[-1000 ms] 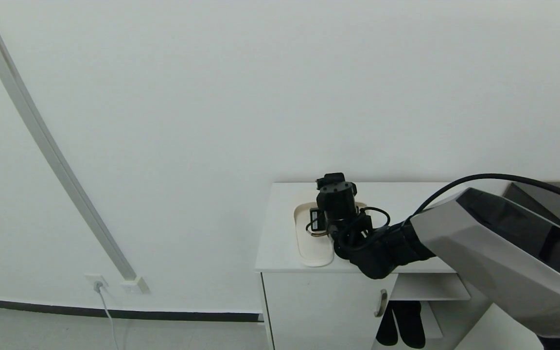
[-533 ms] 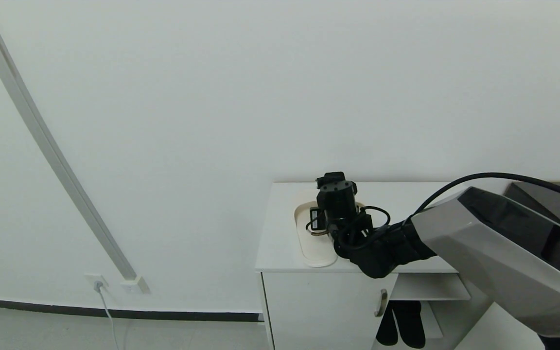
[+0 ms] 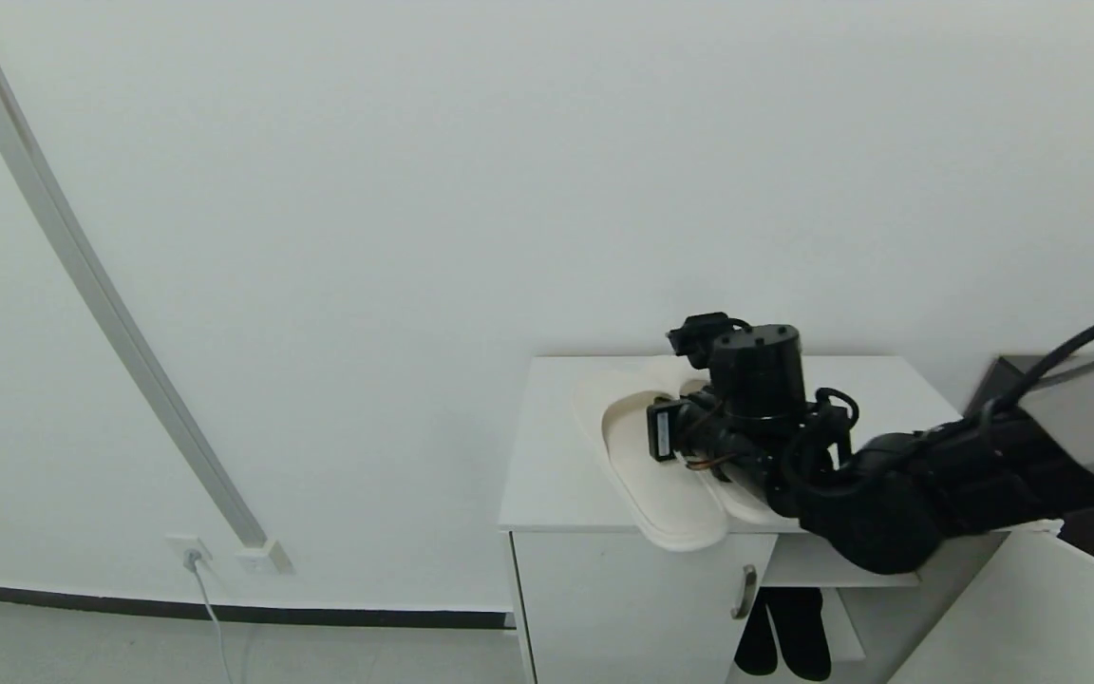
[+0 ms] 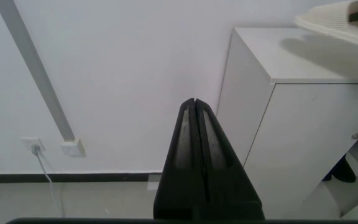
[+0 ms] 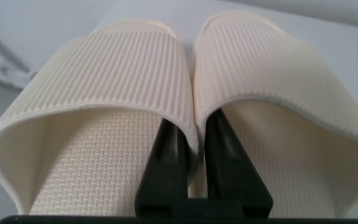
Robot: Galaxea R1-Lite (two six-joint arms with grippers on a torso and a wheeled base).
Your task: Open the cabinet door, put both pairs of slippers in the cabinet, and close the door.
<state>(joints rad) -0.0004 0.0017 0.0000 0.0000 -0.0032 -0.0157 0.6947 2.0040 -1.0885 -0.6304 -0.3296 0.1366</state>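
The right gripper [image 5: 194, 134] pinches the cream slippers [image 3: 647, 465] together. Its two fingers press the inner strap edges of both shoes against each other. The pair hangs over the top of the white cabinet [image 3: 556, 446], toward its near edge, with the heels sticking out past that edge. The left wrist view shows a shadow under the soles, so the pair seems to be off the surface. The left gripper [image 4: 194, 106] has its fingers pressed together on nothing and sits to the left of the cabinet, at about the height of its top.

The hold is narrow, on soft strap edges only, so one slipper could slide free and drop to the floor, more likely if the wrist tilts or swings fast. On the way down into the open right side, the long soles could catch the front edge of the top or the shelf [image 3: 832, 565]. The black slippers [image 3: 784, 632] already stand in the lower space, so a careless placement could knock them over or leave the cream pair poking out and blocking the door. The arm is also close to the open door [image 3: 1003, 617] and might bump it.

By count there are two cream slippers, two black slippers, one cabinet, one open door, one closed door [image 3: 623, 608] and one shelf.
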